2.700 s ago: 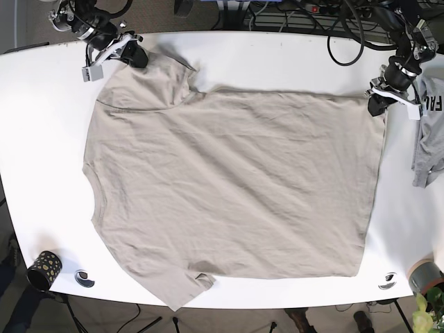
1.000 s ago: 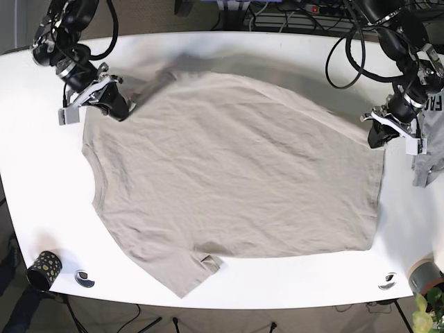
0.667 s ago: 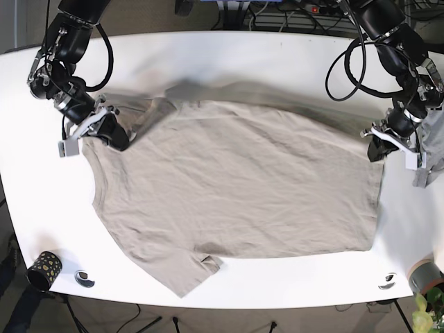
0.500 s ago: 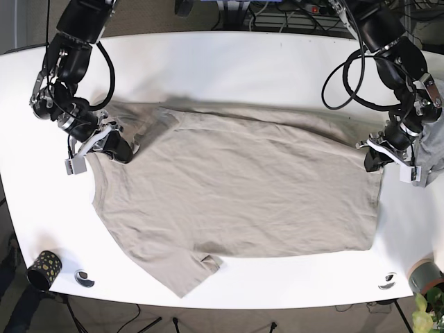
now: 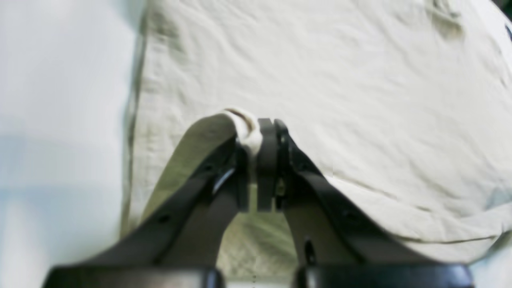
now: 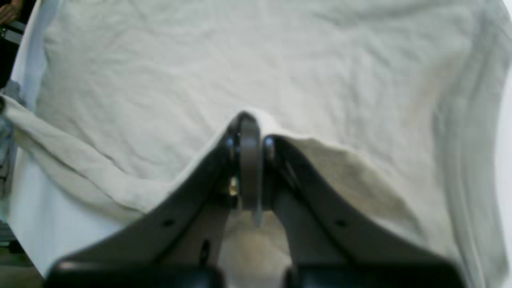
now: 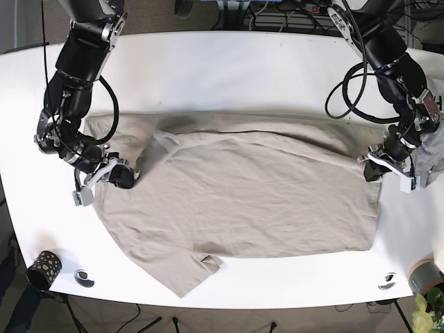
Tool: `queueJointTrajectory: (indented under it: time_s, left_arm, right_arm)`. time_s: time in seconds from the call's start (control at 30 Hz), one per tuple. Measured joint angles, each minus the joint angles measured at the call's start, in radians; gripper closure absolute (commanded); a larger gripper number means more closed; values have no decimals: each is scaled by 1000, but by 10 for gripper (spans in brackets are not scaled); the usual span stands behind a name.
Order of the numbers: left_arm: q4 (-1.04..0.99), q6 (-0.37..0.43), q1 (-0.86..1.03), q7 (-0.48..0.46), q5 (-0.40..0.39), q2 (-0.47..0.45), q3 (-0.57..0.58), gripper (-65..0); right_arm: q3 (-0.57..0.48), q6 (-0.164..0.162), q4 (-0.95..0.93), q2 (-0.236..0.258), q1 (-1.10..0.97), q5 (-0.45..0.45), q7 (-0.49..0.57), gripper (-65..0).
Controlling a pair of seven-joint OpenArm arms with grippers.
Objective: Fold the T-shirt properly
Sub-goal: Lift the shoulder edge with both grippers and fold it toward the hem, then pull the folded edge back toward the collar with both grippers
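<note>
A beige T-shirt (image 7: 243, 208) lies on the white table (image 7: 229, 62), its far edge lifted and drawn over the body. My left gripper (image 7: 374, 171), on the right of the base view, is shut on the shirt's hem corner. In the left wrist view, the left gripper (image 5: 258, 134) pinches a fold of the shirt (image 5: 320, 72). My right gripper (image 7: 126, 177), on the left of the base view, is shut on the shoulder and sleeve end. In the right wrist view, the right gripper (image 6: 249, 130) clamps the shirt (image 6: 240, 60) hanging from both sides.
A grey garment (image 7: 431, 149) lies at the table's right edge. A black dotted cup (image 7: 43, 269) and a small round piece (image 7: 84, 278) sit at the front left. Another round piece (image 7: 387, 281), a grey pot (image 7: 424, 274) and a plant (image 7: 427, 313) are at the front right. Cables run along the back.
Both grippers have moved from the table's far edge toward the front, dragging the shirt's far edge with them. That edge now is held up above the back part of the shirt.
</note>
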Motion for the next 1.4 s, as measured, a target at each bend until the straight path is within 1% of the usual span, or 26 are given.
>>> queueJointTrajectory:
  time_s: [0.07,0.13,0.2,0.33,0.5,0.6,0.63,0.67,0.77,0.83,0.9,0.93,1.0,1.03,1.13,1.17,1.23,1.4]
  left_arm:
    - [-16,0,-8,1,0,-5,0,0]
    - [-31,2,-20,-5,4,-12,0,0]
    - [-47,2,-31,-35,1,-26,0,0]
    - [-83,2,-40,-38,-3,-59,0,0]
    - [-105,2,-31,-42,4,-75,0,0]
    - [-117,2,-36,-82,1,-80,1,0]
    - [-134,2,-40,-92,-5,-83,1,0]
    - [-149,2,-42,-92,-3,-83,2,-14]
    - [-202,2,-50,-97,1,-86,5,-118]
    - [-232,3,-63,-95,15,-89,3,-224]
    - [-247,5,-82,-99,14,-91,3,-289]
    - [-250,5,-90,-100,13,-92,5,-332]
    - [-254,5,-107,-109,6,-95,27,-382]
    - [-257,5,-114,-109,3,-97,37,-404]
    - [-283,5,-135,-105,2,-111,78,-417]
    - [-287,5,-138,-106,2,-120,90,-419]
    - [-287,4,-137,-115,-1,-137,113,-419]
    - [-220,0,-116,-152,7,-211,249,-417]
  right_arm:
    - [-20,2,-24,3,12,2,29,0]
    - [-43,2,-63,19,26,0,47,0]
    - [-62,-1,-95,39,37,-4,71,0]
    - [-72,-2,-136,55,57,-2,131,0]
    - [-77,-2,-200,66,88,-2,140,0]
    - [-76,-2,-227,75,97,-3,151,0]
    - [-77,-2,-234,78,98,-7,169,0]
    - [-77,-3,-237,77,99,-6,177,0]
    - [-79,-2,-237,76,103,-2,193,-79]
    - [-79,-3,-238,75,106,-5,199,-182]
    - [-79,-6,-238,75,108,-6,211,-270]
    - [-79,-6,-238,75,108,-6,222,-331]
    - [-79,-6,-238,79,108,-3,228,-419]
    - [-79,-6,-238,81,108,-6,227,-477]
    - [-79,-6,-237,101,107,-5,227,-591]
    - [-79,-6,-236,113,107,-6,227,-620]
    - [-79,-5,-235,134,106,-2,228,-642]
    - [-80,-5,-224,221,67,0,236,-642]
